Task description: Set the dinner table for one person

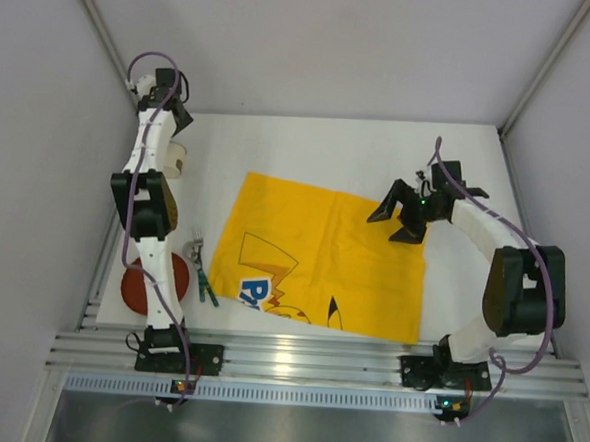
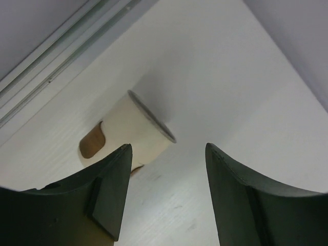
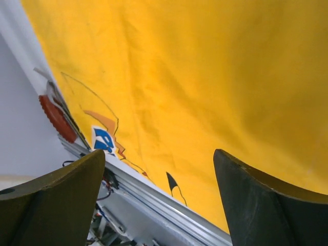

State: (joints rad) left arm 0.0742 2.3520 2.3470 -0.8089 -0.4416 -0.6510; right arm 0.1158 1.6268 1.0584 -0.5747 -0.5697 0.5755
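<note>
The dinner table (image 1: 329,148) is white, with a yellow cartoon-printed cloth (image 1: 323,253) spread over its middle. A cream cup (image 1: 175,160) with a brown patch lies on its side at the far left, partly behind the left arm. In the left wrist view the cup (image 2: 136,130) lies just beyond the left finger. My left gripper (image 1: 172,98) (image 2: 168,148) is open and holds nothing. Over the cloth's far right corner my right gripper (image 1: 395,222) (image 3: 159,154) is open and empty too, with the cloth (image 3: 205,77) beneath it.
A red plate (image 1: 141,284) (image 3: 55,117) sits at the near left, partly under the left arm. A fork and a teal-handled utensil (image 1: 203,270) lie beside it. A ribbed aluminium rail (image 1: 306,362) (image 3: 169,210) runs along the near edge. Grey walls enclose the table.
</note>
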